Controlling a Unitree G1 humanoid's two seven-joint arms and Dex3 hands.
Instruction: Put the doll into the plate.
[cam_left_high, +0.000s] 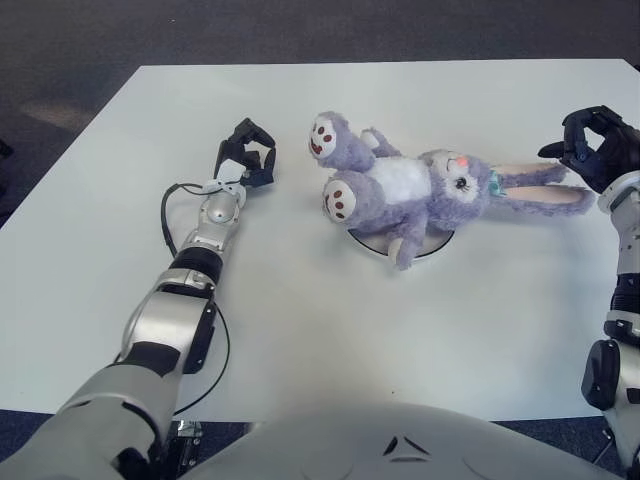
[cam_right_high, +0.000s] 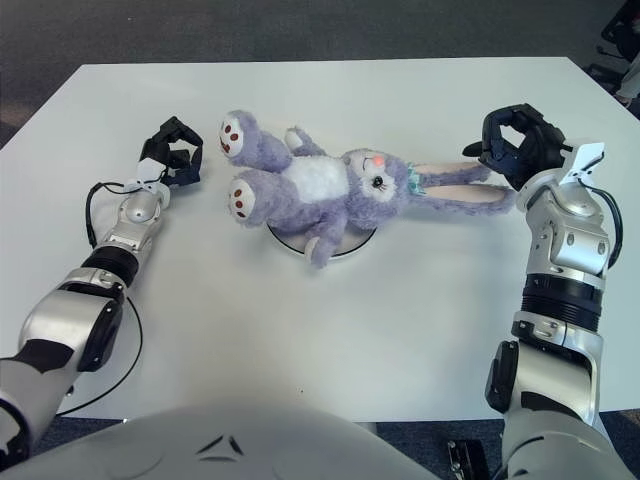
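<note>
A purple bunny doll (cam_left_high: 415, 188) lies on its back across a small white plate (cam_left_high: 372, 246), which it mostly hides. Its feet point to the left and its long ears (cam_left_high: 540, 185) stretch out to the right. My left hand (cam_left_high: 252, 156) is over the table just left of the doll's feet, apart from them, with its fingers curled on nothing. My right hand (cam_right_high: 512, 146) is beside the ear tips at the right, fingers curled and holding nothing.
The white table (cam_left_high: 330, 330) ends in dark floor at the far side and at both sides. A black cable (cam_left_high: 166, 214) loops off my left forearm onto the table.
</note>
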